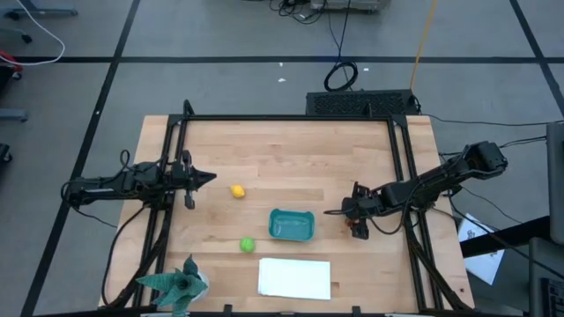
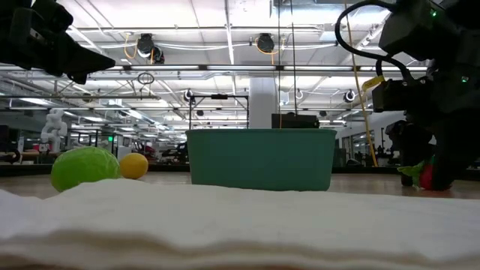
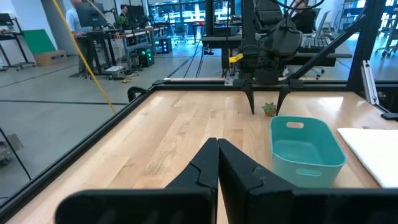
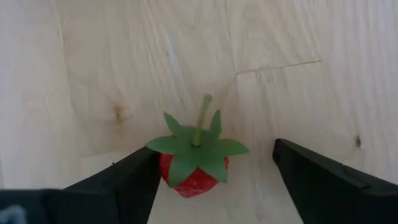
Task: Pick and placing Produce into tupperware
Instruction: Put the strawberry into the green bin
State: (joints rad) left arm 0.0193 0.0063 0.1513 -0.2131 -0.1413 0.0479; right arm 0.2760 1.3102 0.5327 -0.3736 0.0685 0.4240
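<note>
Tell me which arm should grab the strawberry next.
Right. Its open tool already straddles the small red strawberry with green leaves, beside the teal plastic tub. The left tool is shut, far across the table.

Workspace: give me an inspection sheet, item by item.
Surface: wooden table, dark frame around it.
Job's things: teal tub empty; lemon and green fruit left of it; strawberry on the wood to its right.
Clutter: white sheet; leafy spiky object.
Hands: right hand open, straddling the strawberry; left hand shut, over the table's left side.
Cables: on the floor beyond the table.
Surroundings: workshop, people at benches.
</note>
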